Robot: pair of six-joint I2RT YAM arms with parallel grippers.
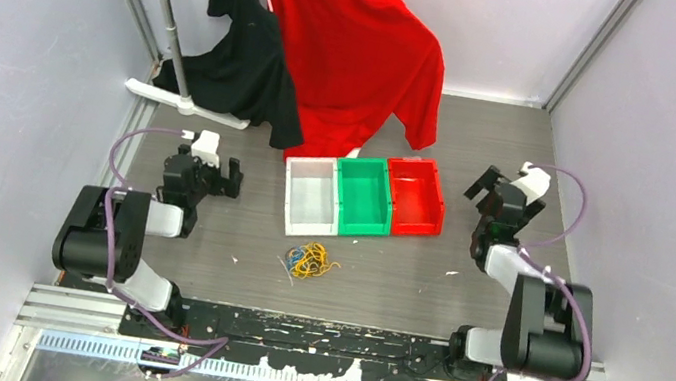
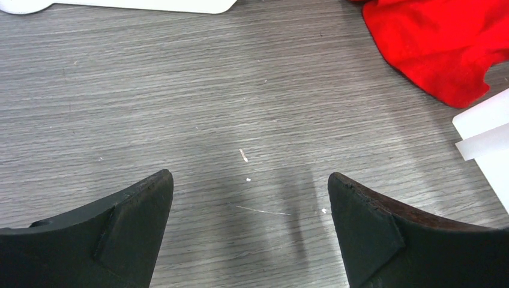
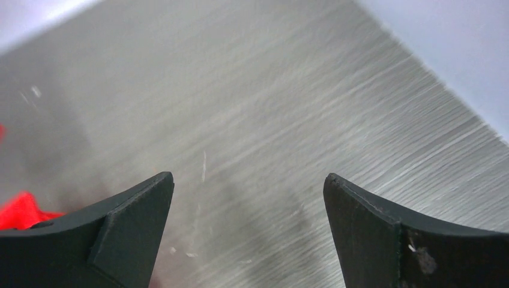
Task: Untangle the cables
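The cables (image 1: 310,262) lie in one small tangle on the table in the top view, mostly orange-yellow with some blue strands, just in front of the white bin. My left gripper (image 1: 220,173) hovers open to the tangle's upper left, well apart from it. My right gripper (image 1: 482,187) is open too, far off at the right beside the red bin. In the left wrist view the left gripper (image 2: 250,180) has only bare table between its fingers. The right gripper (image 3: 249,180) in its own wrist view likewise holds nothing. Neither wrist view shows the cables.
Three bins stand in a row behind the tangle: white (image 1: 310,194), green (image 1: 364,194), red (image 1: 414,195). A red shirt (image 1: 360,47) and a black garment (image 1: 238,54) hang from a rack at the back, its white foot (image 1: 187,104) on the table. White walls enclose the table.
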